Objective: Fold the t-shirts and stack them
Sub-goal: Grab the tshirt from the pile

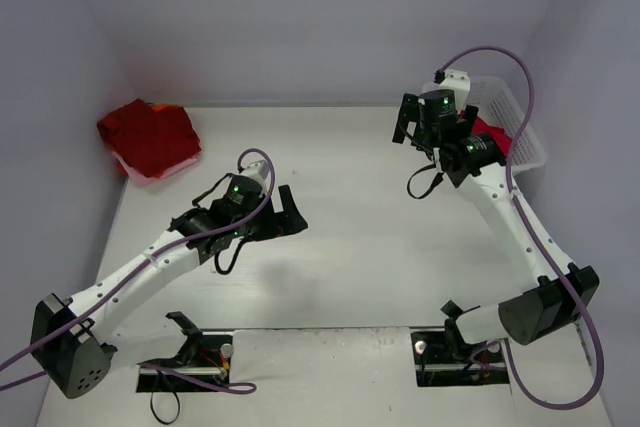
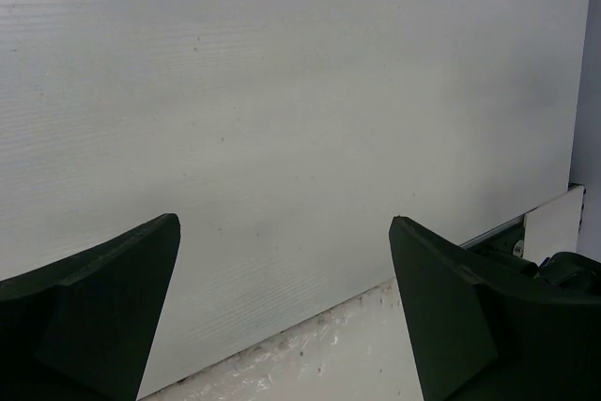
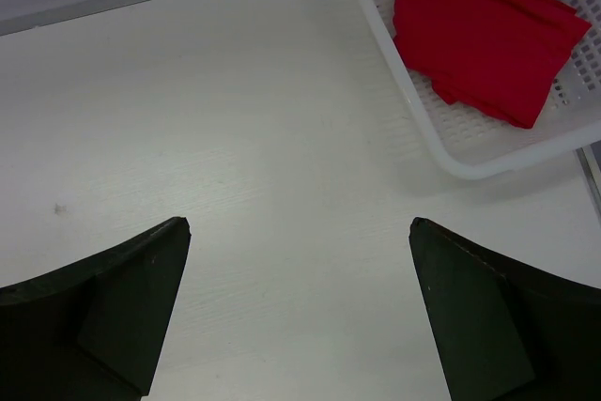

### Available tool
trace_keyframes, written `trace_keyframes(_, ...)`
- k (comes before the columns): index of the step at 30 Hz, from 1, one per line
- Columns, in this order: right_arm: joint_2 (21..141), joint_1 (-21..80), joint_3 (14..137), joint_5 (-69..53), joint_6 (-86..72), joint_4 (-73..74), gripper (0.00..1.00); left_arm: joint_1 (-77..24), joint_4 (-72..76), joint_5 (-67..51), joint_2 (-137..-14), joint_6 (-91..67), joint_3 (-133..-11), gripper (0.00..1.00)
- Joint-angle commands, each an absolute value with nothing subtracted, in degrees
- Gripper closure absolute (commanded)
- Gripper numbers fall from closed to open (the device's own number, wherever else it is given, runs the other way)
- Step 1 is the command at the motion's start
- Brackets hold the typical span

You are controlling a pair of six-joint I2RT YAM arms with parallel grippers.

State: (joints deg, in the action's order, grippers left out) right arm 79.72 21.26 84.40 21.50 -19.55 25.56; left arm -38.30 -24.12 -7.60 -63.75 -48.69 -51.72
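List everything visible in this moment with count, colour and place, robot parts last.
rumpled red cloth t-shirt heap: one heap, number of shirts unclear, red, far left corner of the table.
folded red cloth t-shirt bundle: one, red, inside the basket.
white plastic mesh basket: one, white, far right of the table.
flat white table: one, white, under everything.
purple cables: two, purple, one along each arm.
left arm: one, white with black joints, reaching from the near left.
right arm: one, same colours, reaching from the near right.
left pincer: one, black, open, empty, over bare table.
right pincer: one, black, open, empty, beside the basket.
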Motion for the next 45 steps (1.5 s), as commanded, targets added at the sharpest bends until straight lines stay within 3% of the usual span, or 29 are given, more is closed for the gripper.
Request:
trace_keyframes(1,78.1,21.1,84.6,22.3,-21.4,24.0,0.0,-38.8,-22.8,-7.0,-62.3,-48.7,-53.6,0.12)
trace_keyframes(15,77.0,20.4,82.3,24.4,-18.4,24.0,0.0,-38.7,-19.6,-8.3,-63.0,-49.5,-51.7,0.12)
trace_keyframes(23,91.6,17.1,88.7,27.6,-14.5,23.6,0.0,-38.6,-22.6,-6.5,-59.9,-48.3,-50.6,0.12)
trace_keyframes(28,101.8,9.4,96.1,22.3,-15.6,23.6,0.0,-38.4,-22.4,-6.7,-61.2,-47.9,-50.5,0.12)
trace_keyframes(34,108.1,1.0,103.0,14.5,-19.4,23.2,0.0,-38.1,-22.4,-7.3,-63.8,-46.4,-51.8,0.12)
trace_keyframes(45,116.2,-8.5,112.4,13.0,-20.3,21.6,0.03,-37.3,-22.2,-8.2,-70.0,-43.5,-54.8,0.12)
